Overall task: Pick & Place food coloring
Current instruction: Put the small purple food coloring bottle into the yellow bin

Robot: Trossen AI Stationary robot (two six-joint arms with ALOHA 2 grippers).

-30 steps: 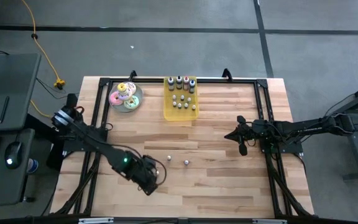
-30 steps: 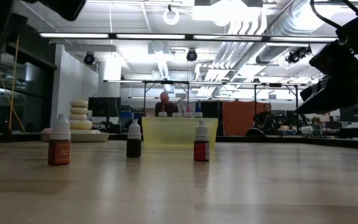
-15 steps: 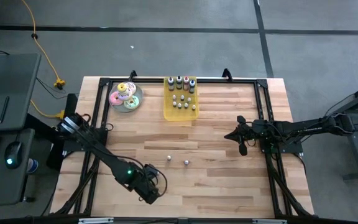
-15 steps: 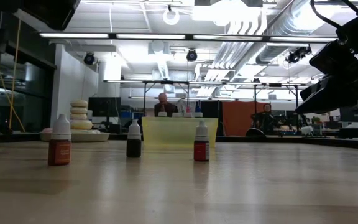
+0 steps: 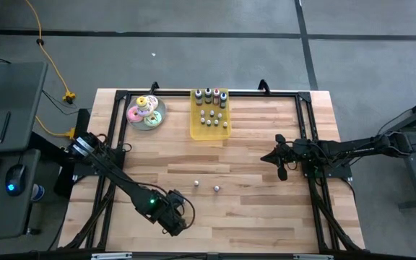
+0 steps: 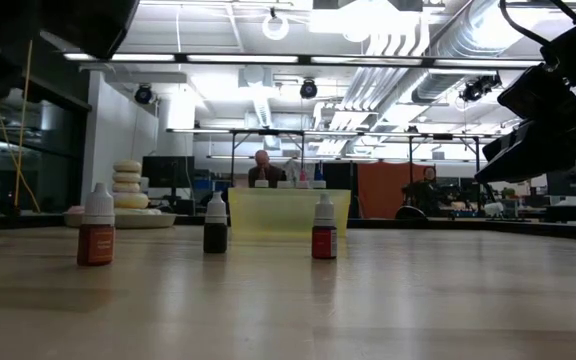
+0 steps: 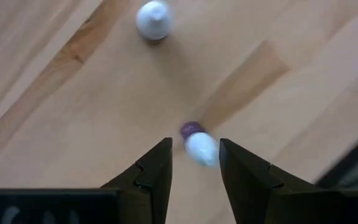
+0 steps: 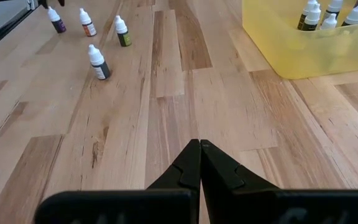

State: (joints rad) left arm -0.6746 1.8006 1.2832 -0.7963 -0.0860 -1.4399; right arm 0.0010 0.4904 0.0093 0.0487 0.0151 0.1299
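Observation:
Several small food coloring bottles stand upright on the wooden table. A purple one [image 7: 196,144] with a white cap stands right below my left gripper [image 7: 194,148], near the table's front edge [image 5: 176,217]. The gripper points down and is open, one finger on either side of the cap, and I see no touch. Another bottle [image 7: 153,18] stands a little farther off. Two more bottles [image 5: 196,183] [image 5: 217,188] stand mid-table. My right gripper [image 8: 199,144] waits shut at the right [image 5: 276,156].
A yellow tray [image 5: 193,131] with more bottles [image 8: 309,14] stands at the far middle, with a plate of iced donuts [image 5: 146,112] to its left. The low view shows three bottles [image 6: 96,230] [image 6: 215,224] [image 6: 324,228] in a row in front of the tray.
My left gripper has gone toward the table's near edge and down over the purple bottle, then nearly held still. Its fingers kept the same gap. The bottles have not moved.

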